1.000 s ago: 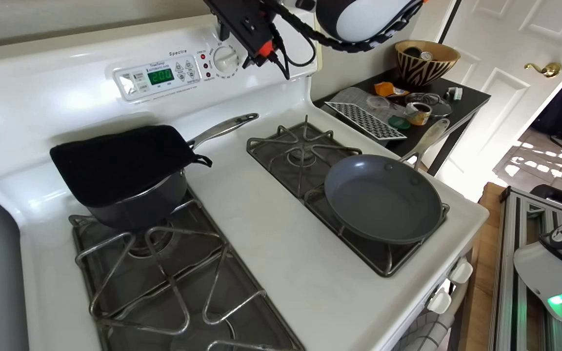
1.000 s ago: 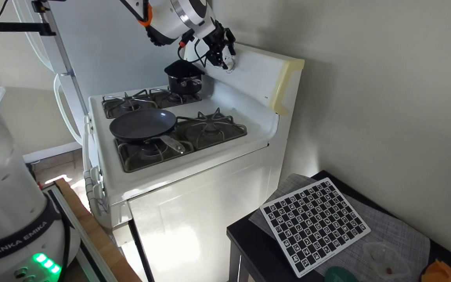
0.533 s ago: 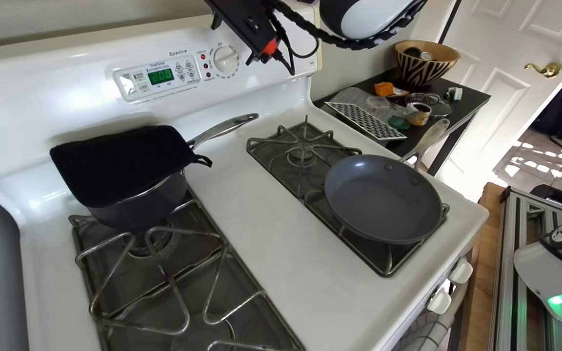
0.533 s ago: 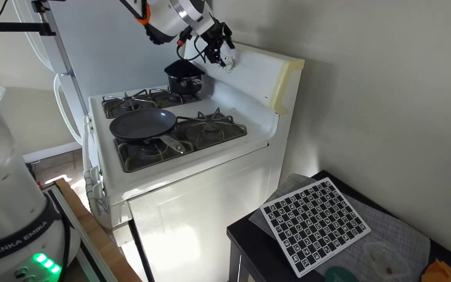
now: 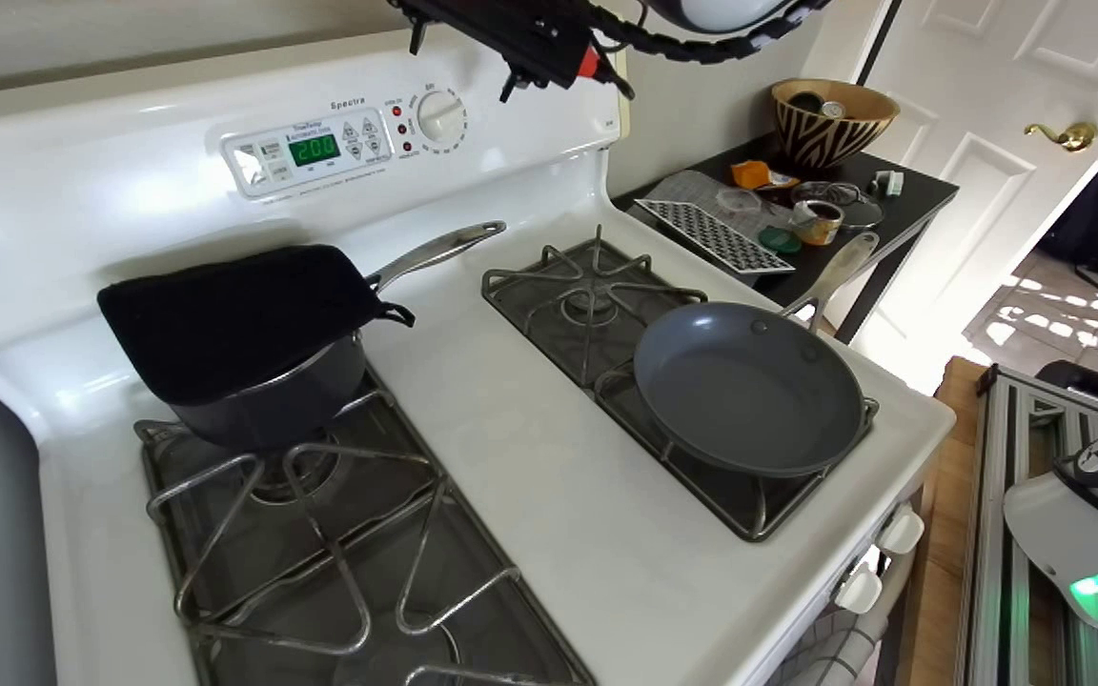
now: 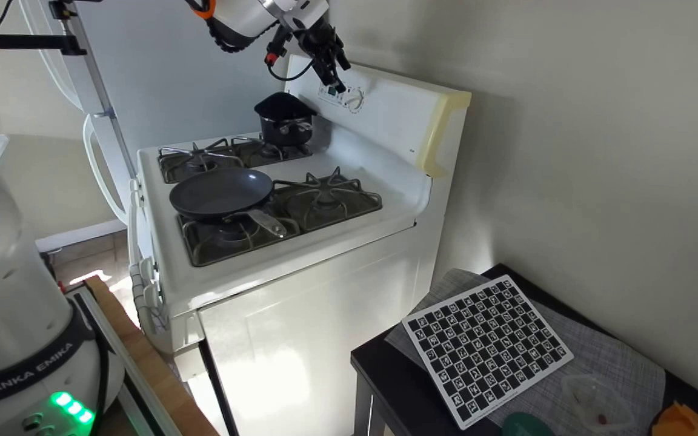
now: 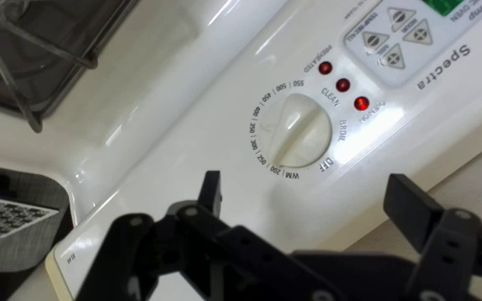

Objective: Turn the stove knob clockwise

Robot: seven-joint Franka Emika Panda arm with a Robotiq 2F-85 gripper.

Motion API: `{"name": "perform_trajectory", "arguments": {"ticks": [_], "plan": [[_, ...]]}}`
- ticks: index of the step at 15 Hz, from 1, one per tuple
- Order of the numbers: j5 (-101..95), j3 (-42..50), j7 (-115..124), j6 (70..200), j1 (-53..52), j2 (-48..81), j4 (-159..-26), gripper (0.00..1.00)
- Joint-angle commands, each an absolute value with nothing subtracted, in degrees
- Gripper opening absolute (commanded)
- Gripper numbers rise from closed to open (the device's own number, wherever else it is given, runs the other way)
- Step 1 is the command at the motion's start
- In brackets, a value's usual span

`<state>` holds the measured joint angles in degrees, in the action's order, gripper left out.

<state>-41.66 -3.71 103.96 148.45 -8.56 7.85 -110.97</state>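
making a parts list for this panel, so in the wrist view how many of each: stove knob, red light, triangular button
Stove knob: 1
Red lights: 3
Triangular buttons: 4
Total: 8

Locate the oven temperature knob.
In the wrist view, the oven temperature knob sits right of centre, below and left of the three red indicator lights.

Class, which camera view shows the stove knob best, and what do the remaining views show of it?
The wrist view: there the stove knob appears large and uncovered, and the printed numbers around it are readable. Both exterior views also show the stove knob uncovered, but small, with those numbers too tiny to read.
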Motion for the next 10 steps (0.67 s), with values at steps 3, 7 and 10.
{"name": "perform_trajectory", "arguments": {"ticks": [3,7,10], "plan": [[-41.9,-4.2,85.9,146.4,-8.6,4.7,-112.3,1.00],[-38.7,-5.0,70.5,146.3,-8.4,3.4,-113.3,1.00],[-38.8,-5.2,62.7,145.9,-8.7,2.4,-113.5,1.00]]}}
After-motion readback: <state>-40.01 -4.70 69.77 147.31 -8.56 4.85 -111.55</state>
